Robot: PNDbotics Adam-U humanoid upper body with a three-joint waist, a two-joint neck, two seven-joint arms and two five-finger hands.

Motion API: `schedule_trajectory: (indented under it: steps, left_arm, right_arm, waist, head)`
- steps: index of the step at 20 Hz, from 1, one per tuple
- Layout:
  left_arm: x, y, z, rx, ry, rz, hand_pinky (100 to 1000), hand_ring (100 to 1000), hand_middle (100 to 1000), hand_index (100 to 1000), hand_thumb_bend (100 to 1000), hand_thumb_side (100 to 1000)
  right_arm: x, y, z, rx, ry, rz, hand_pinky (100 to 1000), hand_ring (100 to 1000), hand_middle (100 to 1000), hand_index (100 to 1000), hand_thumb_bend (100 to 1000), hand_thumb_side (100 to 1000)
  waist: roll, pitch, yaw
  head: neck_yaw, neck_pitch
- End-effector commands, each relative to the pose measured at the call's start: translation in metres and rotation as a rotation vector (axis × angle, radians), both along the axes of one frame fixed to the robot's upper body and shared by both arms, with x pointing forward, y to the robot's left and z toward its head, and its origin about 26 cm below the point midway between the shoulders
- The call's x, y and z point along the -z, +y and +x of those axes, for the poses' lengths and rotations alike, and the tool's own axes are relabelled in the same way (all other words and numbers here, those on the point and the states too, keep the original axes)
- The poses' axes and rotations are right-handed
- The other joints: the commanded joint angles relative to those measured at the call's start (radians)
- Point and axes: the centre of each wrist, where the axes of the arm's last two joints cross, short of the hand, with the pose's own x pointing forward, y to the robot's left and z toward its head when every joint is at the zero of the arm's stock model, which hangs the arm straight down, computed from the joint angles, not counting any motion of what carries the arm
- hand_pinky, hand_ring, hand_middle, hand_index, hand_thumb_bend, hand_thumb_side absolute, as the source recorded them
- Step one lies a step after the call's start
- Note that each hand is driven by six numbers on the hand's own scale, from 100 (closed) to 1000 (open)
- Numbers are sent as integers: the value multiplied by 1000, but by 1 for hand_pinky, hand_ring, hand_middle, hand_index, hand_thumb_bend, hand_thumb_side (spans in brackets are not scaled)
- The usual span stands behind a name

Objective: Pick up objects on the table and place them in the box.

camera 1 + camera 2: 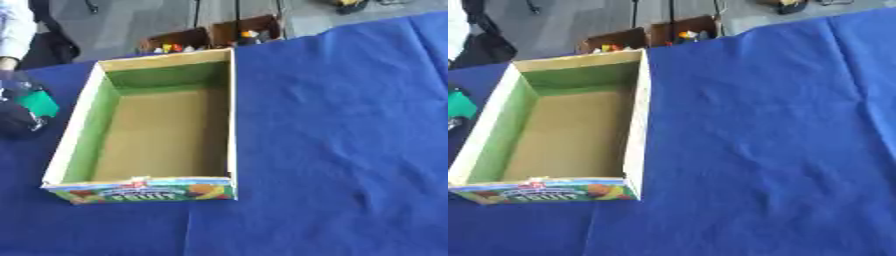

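An open cardboard box (149, 131) with green inner walls and a fruit label on its near end sits empty on a bench (341, 150) draped in blue cloth, its long axis running away from the camera. At the left edge of the left eye view, just beside the box's left wall, a dark rounded shape (17, 120) and something green (39, 102) show above the cloth; this is the left robot hand, low over the table, but too little of it is in view to say whether it is carrying an object, and whether its fingers are released, clenched or grasping cannot be told. The right robot hand appears in neither view. No other loose object can be seen on the cloth to the right of the box or in front of it. If the green item is to be the load, a later step would be the carry over the left wall, and doing it well likely means lifting clear of the rim, stopping over the bare brown floor, and letting go low so that nothing bounces out or nudges the light carton askew.
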Motion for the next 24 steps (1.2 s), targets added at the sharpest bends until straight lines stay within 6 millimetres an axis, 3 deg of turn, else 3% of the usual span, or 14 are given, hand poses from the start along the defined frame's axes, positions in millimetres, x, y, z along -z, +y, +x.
schedule_trajectory:
  steps: [1,2,3,5,9,12,17,24]
  left_arm:
    - [-16,7,-11,-24,-41,4,813,873,1000,1000,100,385]
    - [-16,7,-11,-26,-40,2,824,883,1000,1000,100,390]
    - [-16,7,-11,-23,-39,-2,882,948,1000,1000,293,470]
    - [-18,6,-11,-15,-45,-9,914,992,1000,1000,406,533]
    - [-28,4,-16,-20,-83,-21,936,1000,1000,1000,438,581]
    - [-31,5,-18,-30,-115,-29,969,1000,1000,1000,515,626]
    - [-30,11,-19,-78,-135,-34,944,988,1000,1000,632,770]
    - [-24,20,-17,-155,-95,-91,937,978,976,1000,649,884]
  right_arm:
    - [-10,-3,-6,10,-36,-21,721,620,434,689,100,730]
    - [-10,-3,-6,11,-36,-20,721,620,434,688,100,730]
    - [-10,-3,-6,12,-35,-20,721,618,432,687,100,728]
    - [-10,-4,-6,15,-33,-18,720,615,429,685,100,730]
    - [-8,-5,-7,22,-28,-20,721,611,425,683,100,732]
    - [-6,-5,-7,27,-19,-19,722,610,424,682,100,736]
    - [-5,-5,-7,29,-14,-21,721,605,420,680,100,738]
    - [-4,-7,-7,37,-10,-22,720,605,417,678,100,741]
  waist:
    - [-5,-22,1]
    - [-5,-22,2]
    - [-5,-23,3]
    - [-5,-24,6]
    - [-6,-31,13]
    - [-5,-35,17]
    - [-4,-37,18]
    - [-5,-38,27]
  head:
    - [1,-12]
    - [1,-11]
    - [1,-10]
    - [1,-9]
    - [2,-2]
    - [2,2]
    - [4,3]
    - [0,14]
